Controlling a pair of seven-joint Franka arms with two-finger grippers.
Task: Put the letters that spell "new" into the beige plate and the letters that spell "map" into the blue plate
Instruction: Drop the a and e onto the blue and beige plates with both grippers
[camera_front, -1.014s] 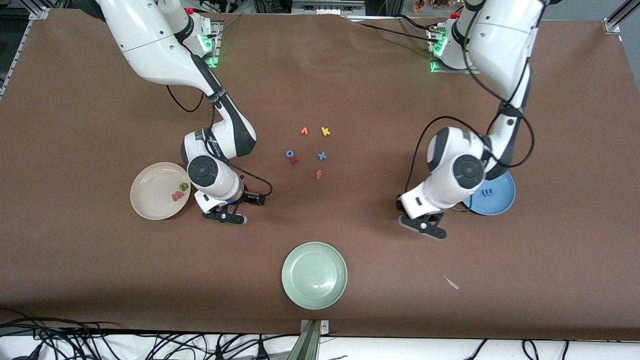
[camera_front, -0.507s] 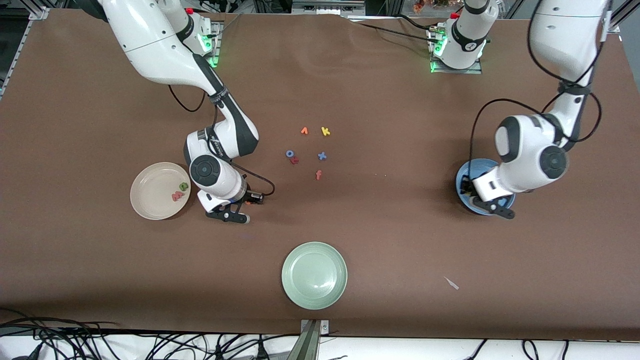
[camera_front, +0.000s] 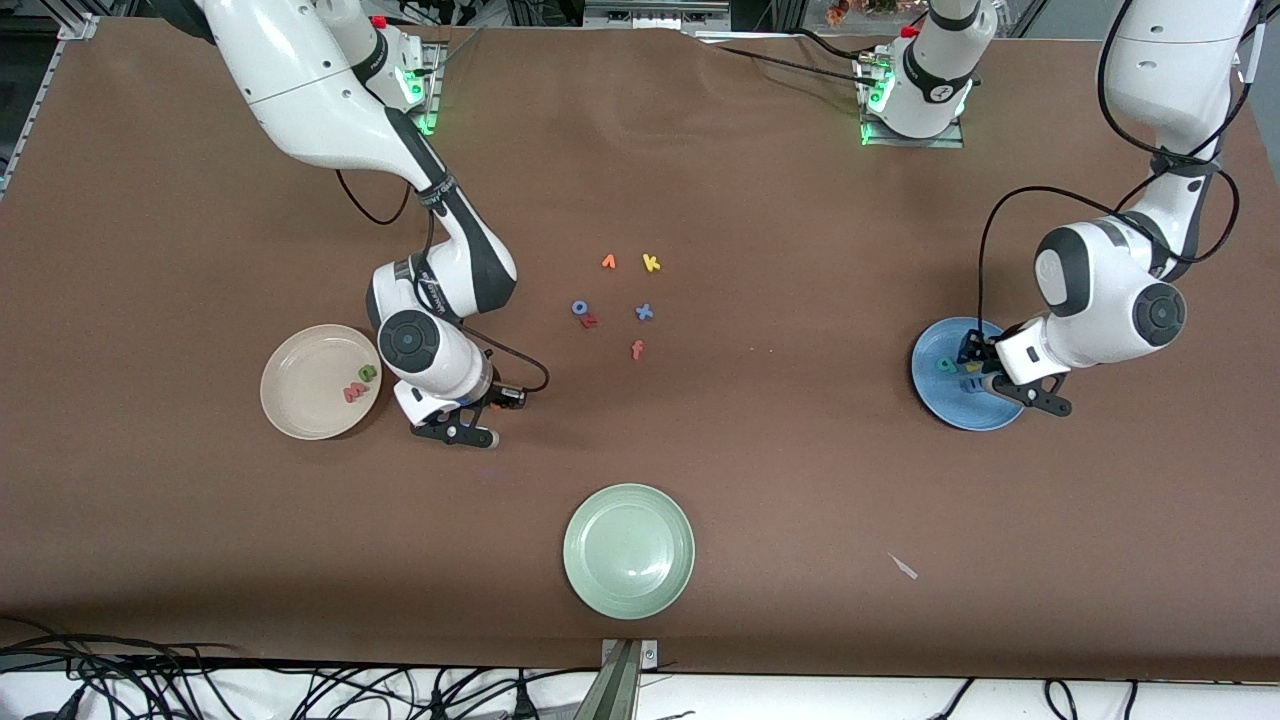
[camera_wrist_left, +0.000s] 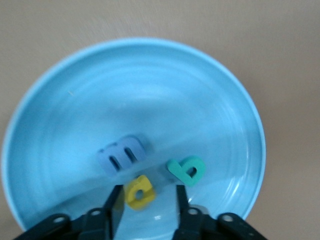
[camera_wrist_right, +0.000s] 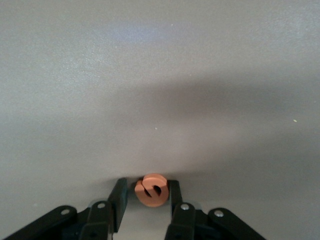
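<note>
The blue plate (camera_front: 935, 402) (camera_wrist_left: 150, 90) holds the blue m (camera_wrist_left: 122, 154), the teal p (camera_wrist_left: 186, 170) (camera_front: 946, 365) and the yellow a (camera_wrist_left: 138, 191). My left gripper (camera_front: 985, 388) (camera_wrist_left: 148, 200) hangs low over that plate, open, with the a lying loose between its fingers. The beige plate (camera_front: 290, 350) holds the green n (camera_front: 367, 372) and the pinkish-red w (camera_front: 354, 393). Beside that plate, toward the table's middle, my right gripper (camera_front: 455, 428) (camera_wrist_right: 146, 197) is down at the table, closing on the orange e (camera_wrist_right: 151, 190). The gripper hides the e in the front view.
A pale green plate (camera_front: 628, 550) sits near the front edge. Loose letters lie mid-table: orange v (camera_front: 608, 262), yellow k (camera_front: 651, 263), blue o (camera_front: 579, 307), a red letter (camera_front: 589, 321), blue x (camera_front: 644, 312), orange f (camera_front: 637, 349). A white scrap (camera_front: 903, 566) lies on the cloth.
My left arm swung from the bare table to over the blue plate, opened and let the yellow a go. My right gripper stayed put and is closing from wide open onto the e.
</note>
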